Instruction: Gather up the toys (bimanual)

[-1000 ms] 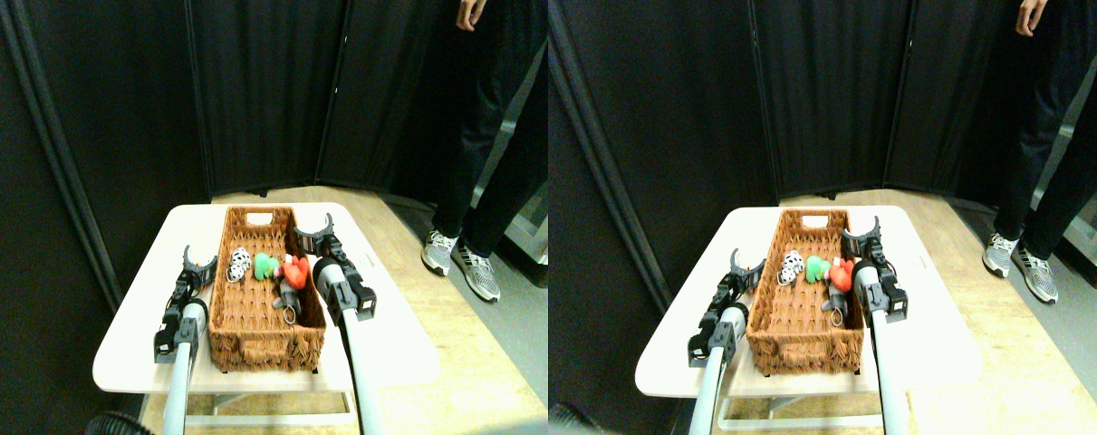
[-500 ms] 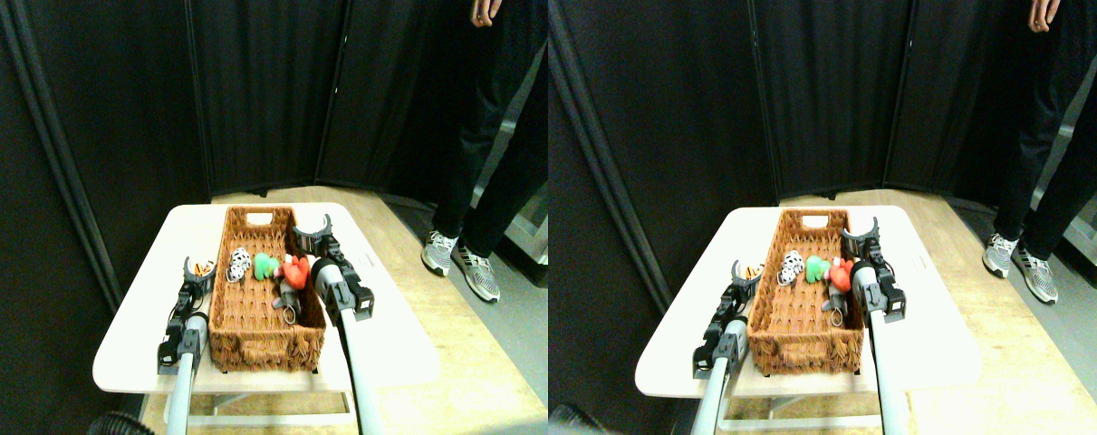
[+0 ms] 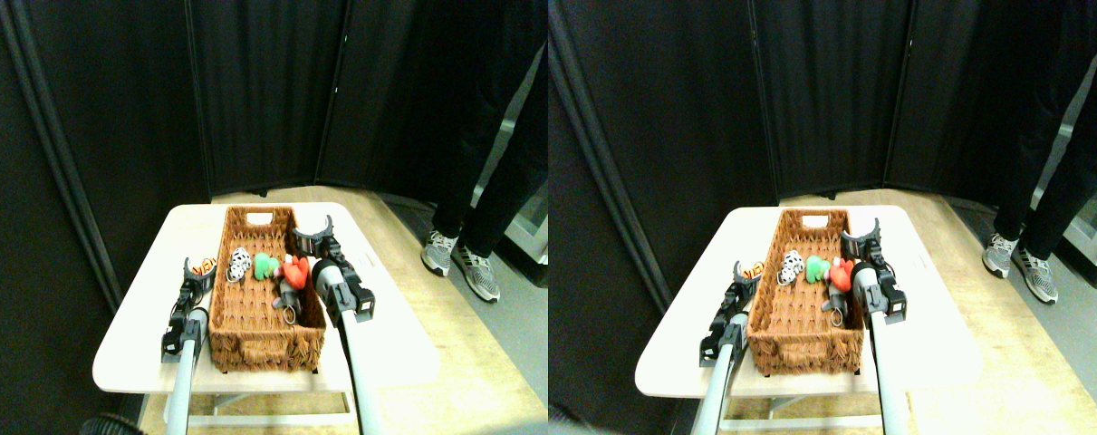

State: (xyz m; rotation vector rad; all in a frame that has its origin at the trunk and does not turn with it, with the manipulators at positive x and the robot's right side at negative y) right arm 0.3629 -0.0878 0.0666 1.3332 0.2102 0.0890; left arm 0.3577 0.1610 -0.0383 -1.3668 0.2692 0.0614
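Toys first: you have four in the basket (image 3: 263,313), lying across its middle, the spotted toy (image 3: 239,264) at left, then the green toy (image 3: 265,265), the red heart (image 3: 295,270) and the grey toy (image 3: 287,296) just nearer, by the right wall. One more, the orange-striped toy (image 3: 205,265), lies on the table (image 3: 394,335) just left of the basket's left wall. Your left claw (image 3: 196,269) sits right at that striped toy, jaws spread, nothing gripped as far as you can see. Your right claw (image 3: 313,230) hangs over the basket's right rim, jaws wide apart and empty. A person (image 3: 476,181) stands on the floor far right, well apart from the table.
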